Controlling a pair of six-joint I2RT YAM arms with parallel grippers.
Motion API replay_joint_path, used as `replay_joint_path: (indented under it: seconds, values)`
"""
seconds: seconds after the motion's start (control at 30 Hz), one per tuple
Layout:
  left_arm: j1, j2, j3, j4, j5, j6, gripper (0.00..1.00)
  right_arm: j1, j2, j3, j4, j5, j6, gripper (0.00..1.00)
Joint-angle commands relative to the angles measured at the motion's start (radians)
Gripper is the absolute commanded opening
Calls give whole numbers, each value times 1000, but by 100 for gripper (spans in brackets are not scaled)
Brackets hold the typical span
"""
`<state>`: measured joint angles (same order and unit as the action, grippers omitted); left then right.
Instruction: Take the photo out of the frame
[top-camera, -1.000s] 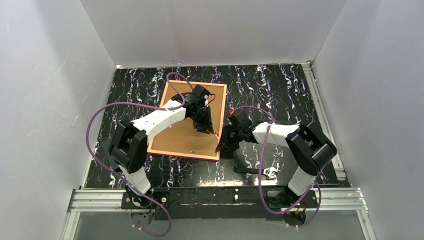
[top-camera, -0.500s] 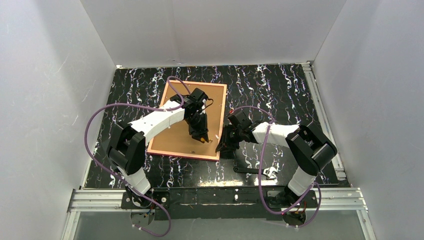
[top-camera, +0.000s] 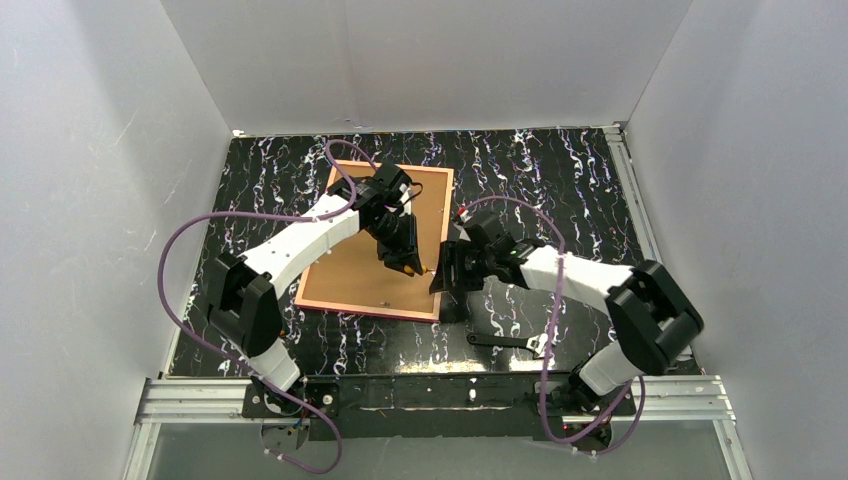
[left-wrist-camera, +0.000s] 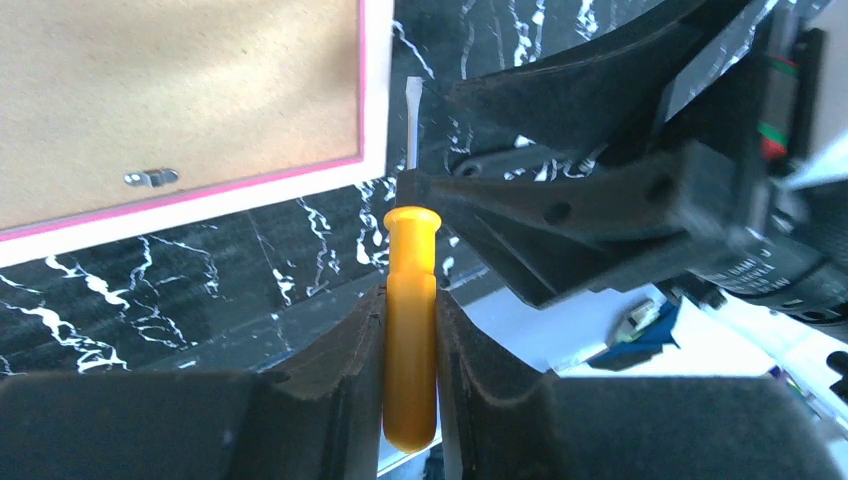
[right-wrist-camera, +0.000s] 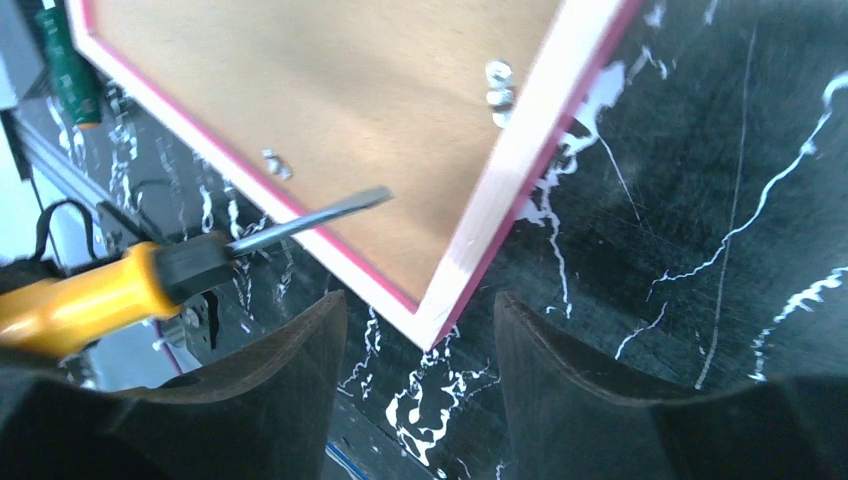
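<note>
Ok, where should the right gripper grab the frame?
Likely the frame's thin right rim by the near corner, from the right: it lies flat, back up, so only the edge is grippable, and the open right gripper faces that corner.

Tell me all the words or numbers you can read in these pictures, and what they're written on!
On the right arm's black wrist housing: a little pale print, too blurred to read.
On the frame, brown back showing: no writing.
On the yellow screwdriver: no writing on its handle.
Nothing else in any view shows readable words, numbers or signs.
</note>
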<state>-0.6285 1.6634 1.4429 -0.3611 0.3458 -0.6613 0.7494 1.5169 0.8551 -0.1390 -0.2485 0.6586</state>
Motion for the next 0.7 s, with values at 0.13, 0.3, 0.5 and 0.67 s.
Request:
replay_joint_path:
  seconds: [0.13,0.3,0.5,0.67]
  values:
    - [27,-125,2,-176,251,87,0,1,-194,36,-2,-188,-306,67]
    - [27,-169,-13,-228,386,130,0,2,-265,15,6,-323,-368,68]
    - [27,-205,-36,-284,481,147,0,58,-261,37,-12,-441,-396,67]
    - [27,-220,-52,-312,496,155,0,143,-248,60,-51,-416,-411,64]
